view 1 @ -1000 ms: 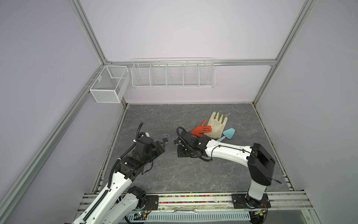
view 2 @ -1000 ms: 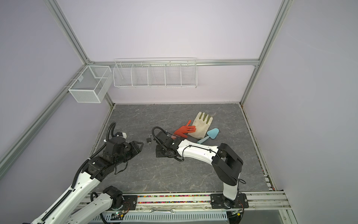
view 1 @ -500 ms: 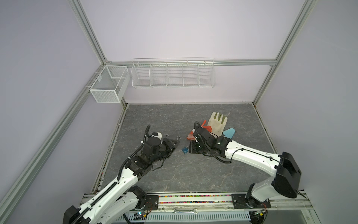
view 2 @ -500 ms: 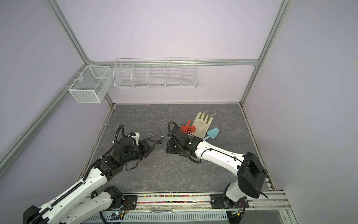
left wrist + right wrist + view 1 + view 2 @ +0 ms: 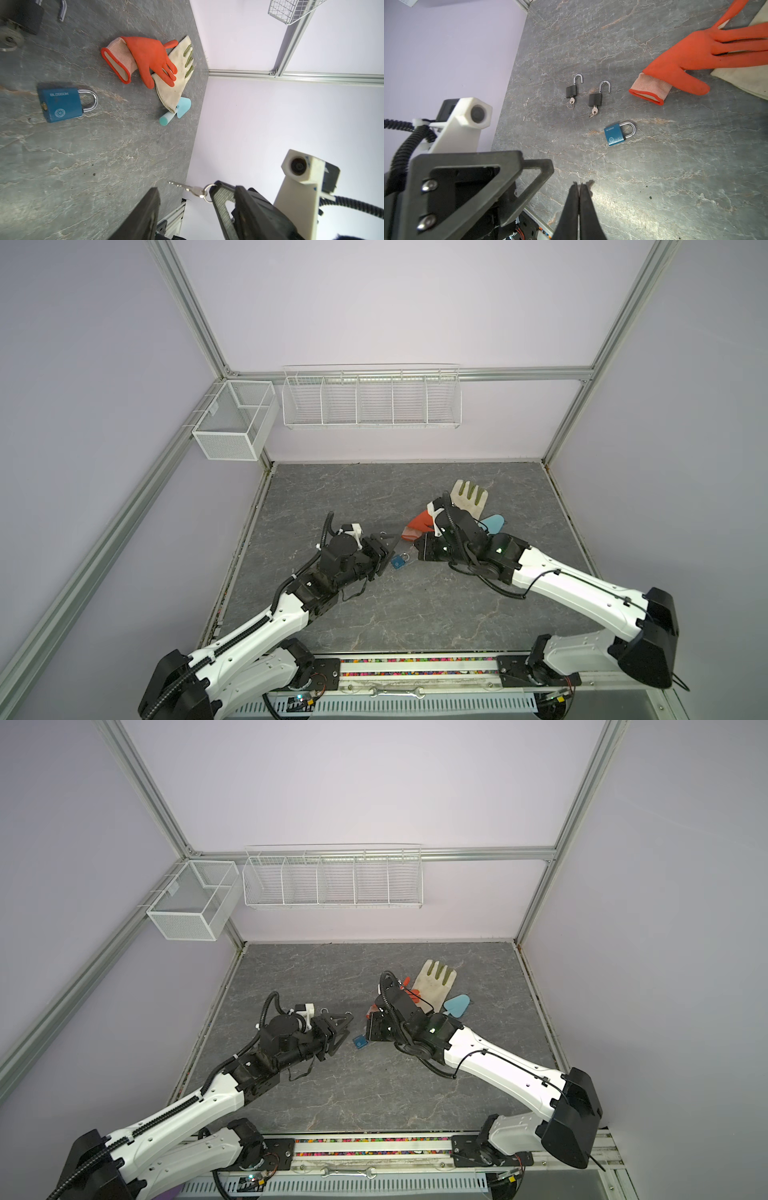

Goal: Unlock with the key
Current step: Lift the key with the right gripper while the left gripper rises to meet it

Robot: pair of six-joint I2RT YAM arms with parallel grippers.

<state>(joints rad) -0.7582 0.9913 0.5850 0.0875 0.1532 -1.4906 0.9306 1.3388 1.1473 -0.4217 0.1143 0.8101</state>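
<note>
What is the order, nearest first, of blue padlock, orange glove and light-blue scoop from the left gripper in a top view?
1. blue padlock, on the table right beside the left gripper.
2. orange glove, farther back, toward the right.
3. light-blue scoop, farthest right.

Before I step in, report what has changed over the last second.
The right gripper, shut on the key, drew back to the right, uncovering the blue padlock. The left gripper, open, reached toward the middle. The cream glove and orange glove stayed put.
</note>
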